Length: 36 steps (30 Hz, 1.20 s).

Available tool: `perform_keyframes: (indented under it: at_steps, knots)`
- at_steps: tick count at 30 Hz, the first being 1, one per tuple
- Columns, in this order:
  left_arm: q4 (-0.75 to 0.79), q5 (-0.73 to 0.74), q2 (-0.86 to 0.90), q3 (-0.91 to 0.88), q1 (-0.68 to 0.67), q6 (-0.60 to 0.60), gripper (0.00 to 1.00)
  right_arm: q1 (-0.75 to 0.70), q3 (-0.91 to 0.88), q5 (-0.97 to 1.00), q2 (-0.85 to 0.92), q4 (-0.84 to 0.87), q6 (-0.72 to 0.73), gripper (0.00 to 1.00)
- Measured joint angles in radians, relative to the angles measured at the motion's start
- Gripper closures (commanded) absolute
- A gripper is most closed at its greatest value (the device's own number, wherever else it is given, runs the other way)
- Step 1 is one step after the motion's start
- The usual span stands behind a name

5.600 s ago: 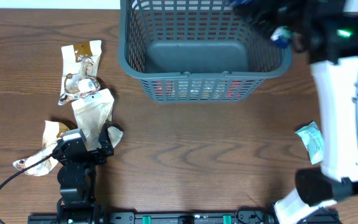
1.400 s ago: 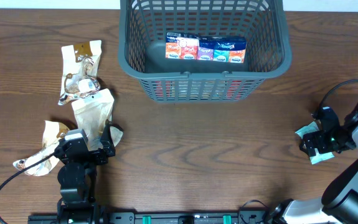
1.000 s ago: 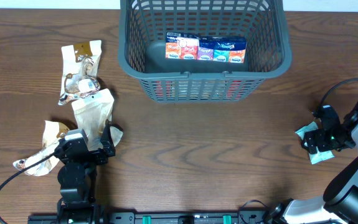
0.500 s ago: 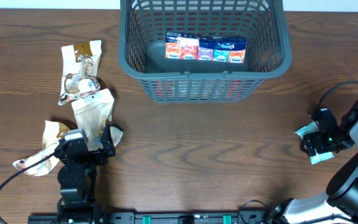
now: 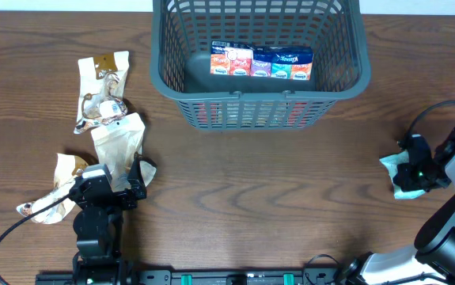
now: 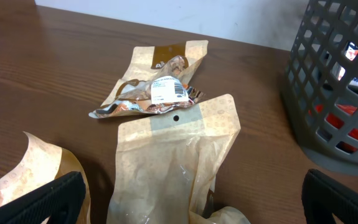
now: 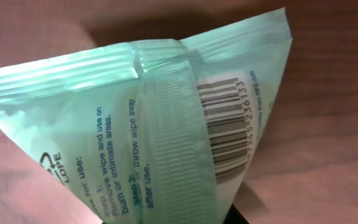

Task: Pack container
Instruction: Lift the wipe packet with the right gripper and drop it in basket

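Overhead: the container (image 5: 259, 111) stands at the top centre of the wooden table (image 5: 251, 206). A row of small colourful packs (image 5: 261, 62) lies on its floor against the far wall. At the lower left, the left gripper (image 5: 108, 188) sits low over the bottom end of a brown paper pouch (image 5: 119, 142). A crumpled snack pouch (image 5: 100, 91) lies above that one in the frame, and a third pouch (image 5: 57, 190) lies at the far left. At the right edge, the right gripper (image 5: 415, 168) is down on a mint-green packet (image 5: 393, 166), well apart from the container.

Left wrist: the left gripper (image 6: 191, 186) is spread wide, with one black finger (image 6: 54, 199) in each bottom corner. It grips nothing; the brown paper pouch (image 6: 172, 162) lies flat on the table between the fingers. The snack pouch (image 6: 157, 87) lies beyond it, touching its top edge. The container's (image 6: 334, 93) slotted wall fills the right edge, and red packaging shows through the slots.

Right wrist: a mint-green wipe packet (image 7: 122, 124) with a barcode (image 7: 228, 124) and printed use steps fills nearly the whole frame, with brown table (image 7: 328, 124) behind it. The fingers are hidden, so I cannot tell how far the pincer is open or whether it has hold of the packet.
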Motion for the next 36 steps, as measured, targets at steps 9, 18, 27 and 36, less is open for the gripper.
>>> perform_keyframes:
  at_steps: [9, 18, 27, 36]
  knots:
    - [0.0, 0.0, 0.0, 0.0, 0.0, 0.0, 0.01, 0.095, 0.394, -0.135, 0.001, -0.079, 0.302, 0.99]
    - [0.0, 0.0, 0.0, 0.0, 0.0, 0.0, 0.01, 0.307, 1.015, -0.193, -0.003, -0.194, 0.413, 0.99]
    - [0.0, 0.0, 0.0, 0.0, 0.0, 0.0, 0.01, 0.69, 1.228, -0.221, -0.045, -0.354, 0.075, 0.99]
    - [0.0, 0.0, 0.0, 0.0, 0.0, 0.0, 0.01, 0.904, 1.226, -0.212, 0.126, -0.567, -0.293, 0.99]
